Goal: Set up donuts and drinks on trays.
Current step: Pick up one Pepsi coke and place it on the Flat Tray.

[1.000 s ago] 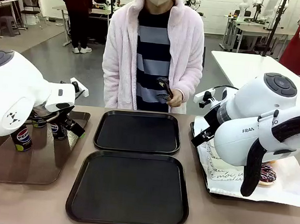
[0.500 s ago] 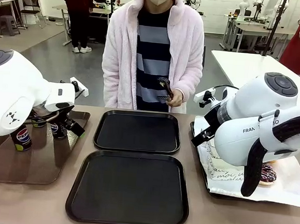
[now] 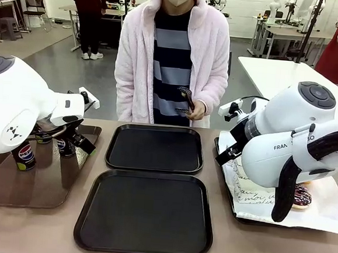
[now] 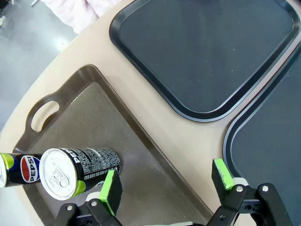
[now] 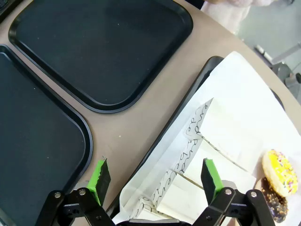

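Well, from the front, two black trays (image 3: pixel 155 149) lie mid-table, Pepsi cans (image 3: pixel 24 155) on the brown tray (image 3: pixel 47 181) at left. Left wrist: left gripper (image 4: pixel 167 179) gapes, a can (image 4: pixel 80 168) just beside one pad. Right wrist: right gripper (image 5: pixel 155 175) gapes over paper sleeves (image 5: pixel 221 134), donuts (image 5: pixel 281 172) nearby.

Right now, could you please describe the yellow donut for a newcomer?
Start at the white-paper-lined black tray on the robot's right. On its paper, beside a chocolate-glazed ring donut, lies the yellow-glazed ring donut. Only its icing is yellow.
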You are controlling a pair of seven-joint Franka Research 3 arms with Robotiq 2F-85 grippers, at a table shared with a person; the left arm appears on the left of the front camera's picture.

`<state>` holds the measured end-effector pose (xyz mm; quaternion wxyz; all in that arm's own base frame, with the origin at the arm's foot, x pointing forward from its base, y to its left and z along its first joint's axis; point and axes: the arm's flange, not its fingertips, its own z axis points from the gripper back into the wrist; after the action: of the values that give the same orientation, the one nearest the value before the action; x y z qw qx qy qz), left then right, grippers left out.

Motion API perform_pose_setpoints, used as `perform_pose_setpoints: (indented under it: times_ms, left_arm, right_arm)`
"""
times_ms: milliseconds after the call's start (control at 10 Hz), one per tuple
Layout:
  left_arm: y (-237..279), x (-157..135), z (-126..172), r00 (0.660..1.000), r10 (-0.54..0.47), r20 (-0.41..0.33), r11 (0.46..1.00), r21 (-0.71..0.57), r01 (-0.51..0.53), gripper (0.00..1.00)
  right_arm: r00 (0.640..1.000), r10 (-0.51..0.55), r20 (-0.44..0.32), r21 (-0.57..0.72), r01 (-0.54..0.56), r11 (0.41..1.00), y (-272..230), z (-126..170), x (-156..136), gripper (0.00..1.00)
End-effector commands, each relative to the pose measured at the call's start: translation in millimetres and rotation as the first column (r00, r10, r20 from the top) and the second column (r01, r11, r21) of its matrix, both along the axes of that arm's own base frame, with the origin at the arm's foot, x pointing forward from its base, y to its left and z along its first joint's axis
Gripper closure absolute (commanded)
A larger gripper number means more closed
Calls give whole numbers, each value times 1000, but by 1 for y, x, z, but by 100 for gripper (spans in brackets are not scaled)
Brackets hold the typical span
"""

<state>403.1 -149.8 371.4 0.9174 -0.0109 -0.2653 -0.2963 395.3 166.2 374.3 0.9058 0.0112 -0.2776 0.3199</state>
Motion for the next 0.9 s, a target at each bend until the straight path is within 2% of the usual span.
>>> perform_pose_setpoints:
  times_ms: [0,100,200,300,400,500,700,800]
  left_arm:
    - [0,0,0,1000,0,0,1000,0,0,0]
    - [0,0,0,1000,0,0,1000,0,0,0]
    - [1,-7,19,1000,-24,-12,999,32,25,0]
    - [7,-31,35,996,-68,-52,997,26,69,0]
    - [20,-68,38,996,-64,-64,997,48,67,0]
    - [32,-74,47,993,-78,-93,993,79,86,0]
    - [59,-116,37,980,-106,-166,991,61,117,0]
    - [67,-123,37,970,-134,-202,987,61,149,0]
  right_arm:
    - [1000,0,0,0,0,1000,0,0,0,0]
    - [1000,0,0,0,0,1000,0,0,0,0]
    - [999,-19,-37,-27,18,999,0,14,-13,0]
    - [998,4,-58,-62,-8,998,-2,29,-39,0]
    - [995,39,-89,-123,-49,991,-8,35,-71,0]
    - [994,29,-106,-149,-45,988,-19,44,-93,0]
    - [984,76,-164,-195,-108,975,-38,43,-150,0]
    - [977,103,-189,-191,-139,972,-46,42,-169,0]
